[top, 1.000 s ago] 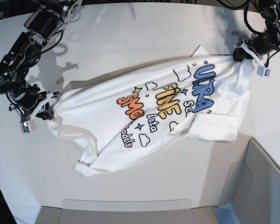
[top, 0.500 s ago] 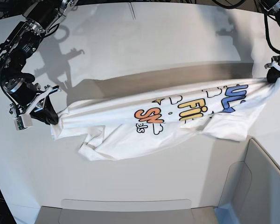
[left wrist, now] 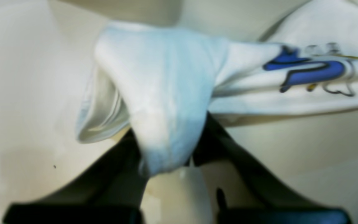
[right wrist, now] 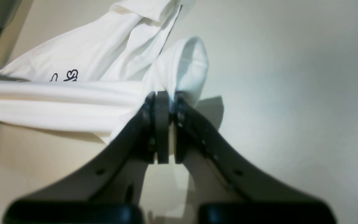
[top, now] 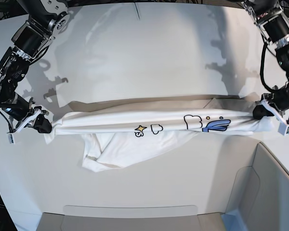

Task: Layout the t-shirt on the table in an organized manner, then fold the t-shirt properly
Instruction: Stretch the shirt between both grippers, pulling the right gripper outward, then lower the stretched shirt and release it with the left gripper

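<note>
1. A second ago the t-shirt (top: 149, 129) lay loosely spread in the base view, its print readable across the middle; now it is pulled into a taut, narrow band from about 9 o'clock to 3 o'clock above the surface (top: 149, 57).
2. Most of the lettering has rolled out of sight. Only a star, two clouds and a blue stroke show, while a slack fold hangs toward 7 o'clock.
3. The right hand (right wrist: 162, 102), at 9 o'clock in the base view, has its pads pressed together on a bunched corner of cloth.
4. The left hand (left wrist: 166, 155), at 3 o'clock, has fabric draped between and over its fingers. The frame is blurred, so I cannot tell whether it grips firmly or is starting to let go.
5. The left arm has swung toward 6 o'clock since the earlier views.
6. My reading: this is a stretch to shake out wrinkles, but the shirt is roped, not flat, so laying out remains undone.
</note>
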